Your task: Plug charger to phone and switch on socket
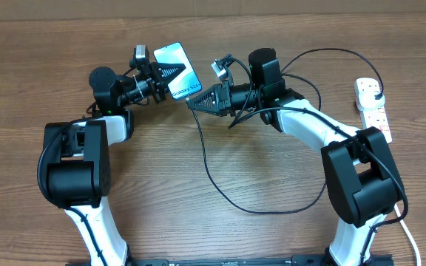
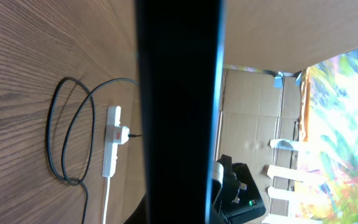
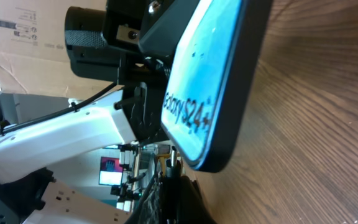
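My left gripper (image 1: 167,80) is shut on the phone (image 1: 177,63) and holds it tilted above the table, lit blue screen up. The phone's dark edge fills the middle of the left wrist view (image 2: 179,112). My right gripper (image 1: 195,102) is shut on the charger's connector end, right at the phone's lower edge. In the right wrist view the connector tip (image 3: 173,165) sits just under the phone's bottom edge (image 3: 210,81); I cannot tell if it is inserted. The black cable (image 1: 214,177) loops across the table to a white plug (image 1: 376,93) in the white socket strip (image 1: 373,114).
The strip lies at the table's right edge, its white cord (image 1: 407,229) running toward the front. In the left wrist view the strip (image 2: 111,146) and cable loops (image 2: 70,134) lie on the wood. Cardboard boxes stand beyond the table.
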You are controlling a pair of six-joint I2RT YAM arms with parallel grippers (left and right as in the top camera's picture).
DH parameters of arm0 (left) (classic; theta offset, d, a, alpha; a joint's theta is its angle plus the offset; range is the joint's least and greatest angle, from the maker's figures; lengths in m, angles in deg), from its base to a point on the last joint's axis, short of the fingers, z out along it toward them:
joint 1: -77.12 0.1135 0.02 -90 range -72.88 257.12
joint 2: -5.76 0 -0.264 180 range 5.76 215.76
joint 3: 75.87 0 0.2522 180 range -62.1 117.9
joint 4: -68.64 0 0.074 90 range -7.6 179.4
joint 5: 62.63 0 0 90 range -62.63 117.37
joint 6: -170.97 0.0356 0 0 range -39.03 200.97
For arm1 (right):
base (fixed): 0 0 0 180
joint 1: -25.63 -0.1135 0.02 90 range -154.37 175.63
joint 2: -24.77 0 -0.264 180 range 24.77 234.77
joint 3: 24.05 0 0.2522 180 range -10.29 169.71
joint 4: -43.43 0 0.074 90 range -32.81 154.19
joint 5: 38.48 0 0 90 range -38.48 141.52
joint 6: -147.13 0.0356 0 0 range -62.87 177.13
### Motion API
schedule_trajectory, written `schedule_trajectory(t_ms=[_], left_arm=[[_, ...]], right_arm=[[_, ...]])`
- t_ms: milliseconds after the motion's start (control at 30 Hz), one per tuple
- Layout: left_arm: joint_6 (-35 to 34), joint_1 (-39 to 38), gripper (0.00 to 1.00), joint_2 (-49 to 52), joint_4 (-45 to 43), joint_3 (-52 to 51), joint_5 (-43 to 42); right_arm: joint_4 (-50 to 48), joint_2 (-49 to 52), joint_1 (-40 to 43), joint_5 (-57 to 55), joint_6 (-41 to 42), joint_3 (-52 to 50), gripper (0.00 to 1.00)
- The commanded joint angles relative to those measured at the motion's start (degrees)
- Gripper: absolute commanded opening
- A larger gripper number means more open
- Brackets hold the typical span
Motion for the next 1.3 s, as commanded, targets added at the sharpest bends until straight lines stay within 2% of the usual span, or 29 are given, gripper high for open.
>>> schedule_trajectory(t_ms=[0, 1267], left_arm=[[1.9, -0.02, 0.05, -0.24, -0.68, 0.28, 0.24], [2.36, -0.02, 0.05, -0.24, -0.68, 0.28, 0.28]], right_arm=[[-0.37, -1.64, 0.15, -1.62, 0.22, 1.14, 0.04], [-1.27, -1.66, 1.33, 0.02, 3.02, 1.16, 0.04]])
